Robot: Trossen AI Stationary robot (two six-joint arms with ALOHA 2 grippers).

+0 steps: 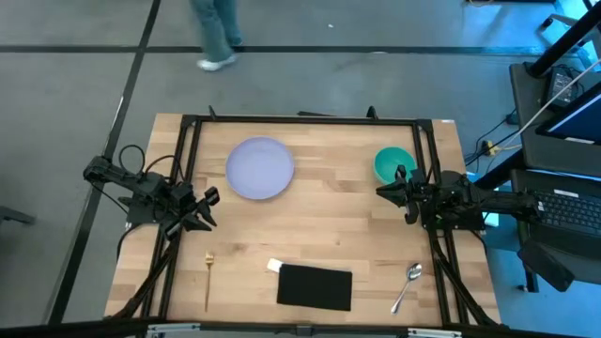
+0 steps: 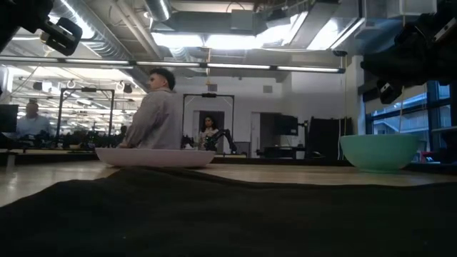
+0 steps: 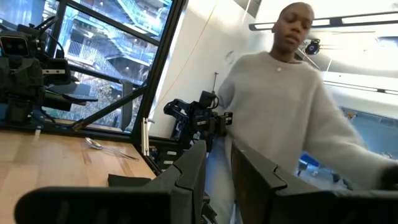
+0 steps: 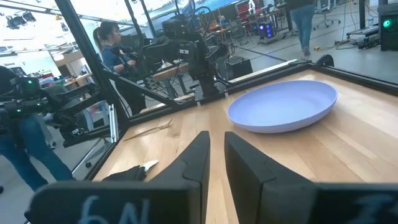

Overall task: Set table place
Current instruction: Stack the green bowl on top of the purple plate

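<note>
**A:** Starting at the near edge, what could go wrong?

**B:** The gold fork [image 1: 208, 273] lies near the left corner and the silver spoon [image 1: 408, 284] near the right, both thin and flat on the table [image 1: 319, 221]. My worry is that fingers closing on either would scrape the wood and skid the piece away. Between them sits a black cloth [image 1: 315, 286] with a small white tag [image 1: 274, 266] at its corner (any writing on it is too small to read); an arm sweeping low could drag it.

**A:** And the grippers?

**B:** The left gripper [image 1: 206, 211] hangs over the left rail, the right gripper [image 1: 394, 189] over the right rail just beside the teal bowl [image 1: 392, 162]. In each wrist view the jaws stand close together, only a narrow gap, holding nothing. A careless swing of the right arm could knock the bowl toward the frame.

**A:** Farther back?

**B:** The lavender plate [image 1: 260, 168] rests left of centre toward the far side, well apart from the bowl. A pinch on its shallow rim might slip. A person [image 1: 215, 33] is on the floor beyond the far edge, so a reach past it is a risk.

**A:** Any labels?

**B:** Only pale marks on the right gripper's body, perhaps "6N" seen inverted; I cannot be sure.
</note>
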